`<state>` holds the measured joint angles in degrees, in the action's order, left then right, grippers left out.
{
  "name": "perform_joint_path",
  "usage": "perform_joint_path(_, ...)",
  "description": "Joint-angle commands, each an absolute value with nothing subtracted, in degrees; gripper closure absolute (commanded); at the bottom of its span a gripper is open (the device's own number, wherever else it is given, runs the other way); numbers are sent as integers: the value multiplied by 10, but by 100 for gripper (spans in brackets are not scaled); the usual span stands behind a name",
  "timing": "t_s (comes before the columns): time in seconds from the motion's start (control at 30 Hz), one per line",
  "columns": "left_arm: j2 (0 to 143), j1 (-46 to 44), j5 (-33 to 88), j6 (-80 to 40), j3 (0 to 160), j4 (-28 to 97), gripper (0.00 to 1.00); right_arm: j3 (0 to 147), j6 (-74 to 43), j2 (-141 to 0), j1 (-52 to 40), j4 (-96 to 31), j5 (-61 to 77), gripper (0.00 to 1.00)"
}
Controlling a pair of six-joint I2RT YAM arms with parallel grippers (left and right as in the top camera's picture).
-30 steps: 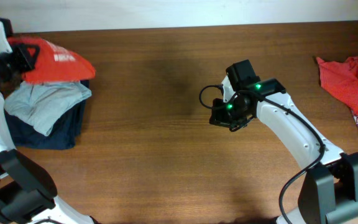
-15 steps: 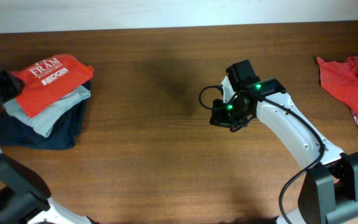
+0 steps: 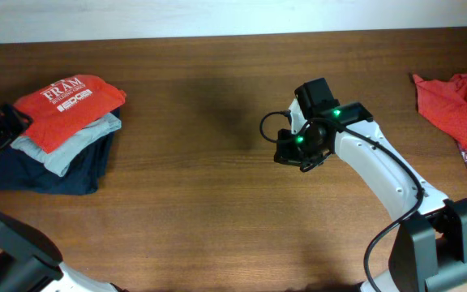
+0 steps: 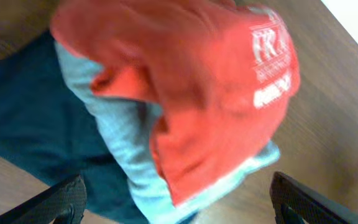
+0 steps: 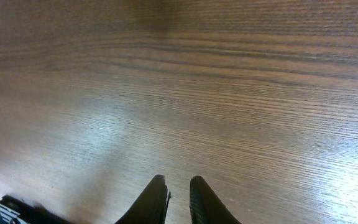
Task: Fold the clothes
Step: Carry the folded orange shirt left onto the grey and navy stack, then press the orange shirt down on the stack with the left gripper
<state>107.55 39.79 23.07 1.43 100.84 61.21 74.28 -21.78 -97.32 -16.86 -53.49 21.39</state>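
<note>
**Folded shirt (image 3: 70,99) tops the left stack**

It lies FRAM logo up on a grey garment (image 3: 63,146) and a navy garment (image 3: 55,172), its long axis slanting far-right. The left pincer (image 3: 5,128) is spread just beside the stack. The right pincer (image 5: 178,190), nearly pressed together and empty, is over the mid tabletop (image 3: 201,162). A loose shirt (image 3: 460,113) lies at the right edge.

A folded light-grey cloth garment (image 3: 65,143) lies atop a folded navy-blue cloth garment (image 3: 55,175) at the left end of the dark brown wooden worktop (image 3: 201,212).
</note>
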Motion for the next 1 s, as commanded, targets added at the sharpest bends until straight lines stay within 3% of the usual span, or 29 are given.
perform_joint_path(0.0, 1053, 363, 225, 48, 992, 618, 6, 744, -212, -967, -169, -529, 203, 81)
perform_joint_path(0.37, 1054, 315, 160, 15, 854, 496, 11, 744, -197, -967, -169, -538, 203, 81)
perform_joint_path(0.5, 1054, 315, 163, 15, 854, 490, 23, 744, -197, -967, -169, -538, 203, 81)
perform_joint_path(0.73, 1048, 315, 189, 15, 856, 485, 97, 744, -197, -967, -169, -538, 196, 81)
perform_joint_path(0.97, 996, 315, 298, 6, 856, 539, 99, 744, -197, -967, -168, -538, 190, 81)
